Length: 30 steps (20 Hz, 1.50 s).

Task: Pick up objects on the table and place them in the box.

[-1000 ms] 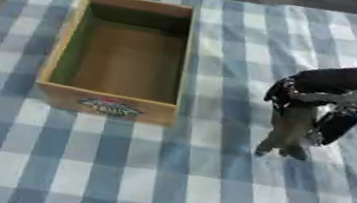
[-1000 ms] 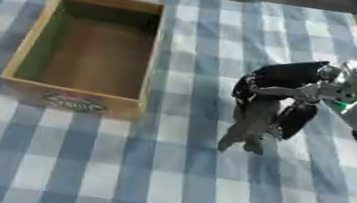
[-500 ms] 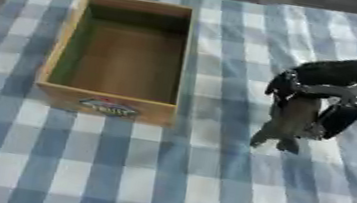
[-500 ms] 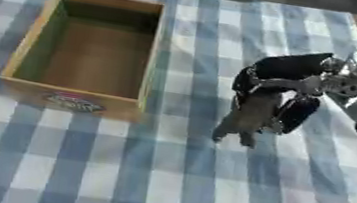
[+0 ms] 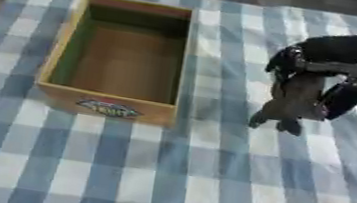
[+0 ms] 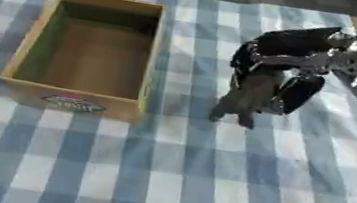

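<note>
My right hand (image 6: pixel 287 59) has fingers curled round a grey figure (image 6: pixel 245 97), right of the box (image 5: pixel 66 41).

Tablecloth (image 5: pixel 206 178): woven cloth, blue-and-white check, matt, a few soft wrinkles. Box (image 5: pixel 68 36): wood or wood-look board, matt, smooth walls, with a printed label (image 5: pixel 108 108) (paper or sticker, cannot tell) on the front. Right hand (image 6: pixel 287 51): black, slightly glossy plastic or metal, silver metal parts at the wrist. Held object (image 5: pixel 292 103): dull dark grey, matt, material unclear.
</note>
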Motion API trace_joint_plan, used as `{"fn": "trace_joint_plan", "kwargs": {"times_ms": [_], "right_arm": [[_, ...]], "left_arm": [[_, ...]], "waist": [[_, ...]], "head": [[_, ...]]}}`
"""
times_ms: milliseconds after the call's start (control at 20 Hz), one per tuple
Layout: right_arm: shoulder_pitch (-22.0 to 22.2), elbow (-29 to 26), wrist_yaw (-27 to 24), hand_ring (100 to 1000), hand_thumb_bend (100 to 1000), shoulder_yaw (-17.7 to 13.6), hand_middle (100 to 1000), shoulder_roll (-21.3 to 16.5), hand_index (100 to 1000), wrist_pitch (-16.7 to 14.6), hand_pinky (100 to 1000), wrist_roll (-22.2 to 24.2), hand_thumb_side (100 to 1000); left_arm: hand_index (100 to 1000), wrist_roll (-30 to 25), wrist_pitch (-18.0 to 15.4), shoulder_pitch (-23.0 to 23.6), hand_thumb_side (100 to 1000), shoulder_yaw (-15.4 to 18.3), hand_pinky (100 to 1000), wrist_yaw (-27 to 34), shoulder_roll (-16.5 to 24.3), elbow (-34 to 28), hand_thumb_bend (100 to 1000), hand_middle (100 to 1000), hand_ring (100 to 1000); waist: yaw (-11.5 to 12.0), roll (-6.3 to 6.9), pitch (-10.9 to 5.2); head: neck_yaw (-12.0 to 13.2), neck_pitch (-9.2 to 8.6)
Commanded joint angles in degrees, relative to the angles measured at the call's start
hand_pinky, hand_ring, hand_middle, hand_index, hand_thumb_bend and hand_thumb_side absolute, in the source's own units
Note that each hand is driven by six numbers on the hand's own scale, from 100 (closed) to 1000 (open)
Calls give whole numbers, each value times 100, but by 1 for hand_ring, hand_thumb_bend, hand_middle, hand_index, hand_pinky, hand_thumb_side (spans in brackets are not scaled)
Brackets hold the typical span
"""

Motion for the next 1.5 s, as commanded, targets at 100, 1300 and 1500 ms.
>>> {"fn": "trace_joint_plan", "kwargs": {"times_ms": [100, 1300, 1500], "right_arm": [[-242, -179, 56, 862, 100, -235, 424, 13, 445, -933, 836, 991, 100], [-2688, 2226, 931, 867, 100, -408, 417, 2329, 437, -1161, 845, 1001, 100], [-2832, 2599, 1194, 864, 100, -611, 410, 2644, 433, -1171, 842, 1001, 100]], "left_arm": [[788, -28, -14, -55, 621, 2, 828, -11, 131, -108, 100, 783, 837], [788, -91, -20, -88, 621, -49, 827, 25, 96, -108, 100, 783, 837], [788, -105, -22, -118, 621, -64, 827, 40, 77, -108, 100, 783, 838]], "waist": [[51, -30, -173], [193, -79, -161], [266, -84, -118]], "head": [[-39, -36], [-208, -124], [-277, -174]]}}
